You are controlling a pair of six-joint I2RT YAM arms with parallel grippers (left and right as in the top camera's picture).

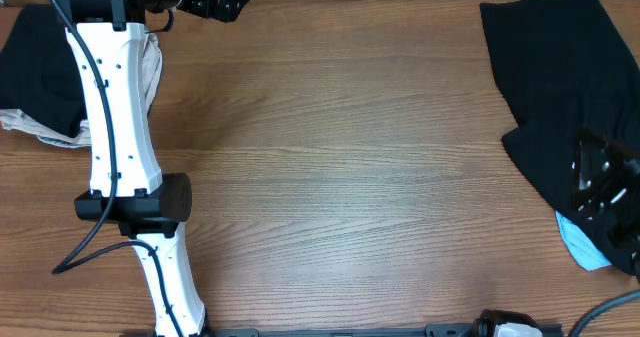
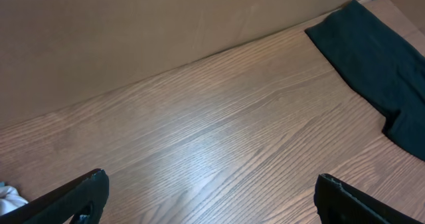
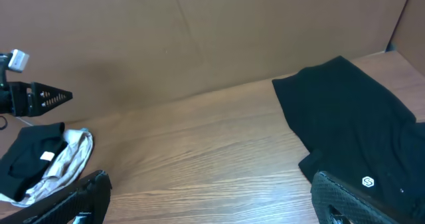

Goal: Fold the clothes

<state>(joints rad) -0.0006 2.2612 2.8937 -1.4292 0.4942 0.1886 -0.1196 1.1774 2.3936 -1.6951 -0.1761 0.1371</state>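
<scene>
Risks, near edge first: the right gripper [image 3: 209,181] is hanging over the near part of the black T-shirt [image 1: 560,77], close to the right edge of the bench [image 1: 350,177]. A light blue item [image 1: 582,245] is peeking out from under the cloth, nearer still. We are judging that a pinch taken here could catch that item along with the shirt. It could also bite through more than one layer, since the fabric is lying rumpled rather than flat. The shirt is running up to the right edge, maybe over it, so a careless tug could be sending it off the bench. Farther out, the left gripper [image 2: 209,177] is sitting at the far edge toward the left corner, well apart from the shirt, so a one-handed drag to the middle would likely be bunching the cloth. The left arm [image 1: 110,107] is lying along the left side and could be fouling a spread shirt.

Positions: the right jaws are standing wide apart, holding nothing. The shirt is lying directly beneath them and stretching away to the far right corner, and the fingers are not touching it. The left jaws are also standing wide apart and empty, with bare wood below. In the far left corner a folded black garment [image 1: 35,62] is resting beside a pale cloth [image 1: 150,57]
</scene>
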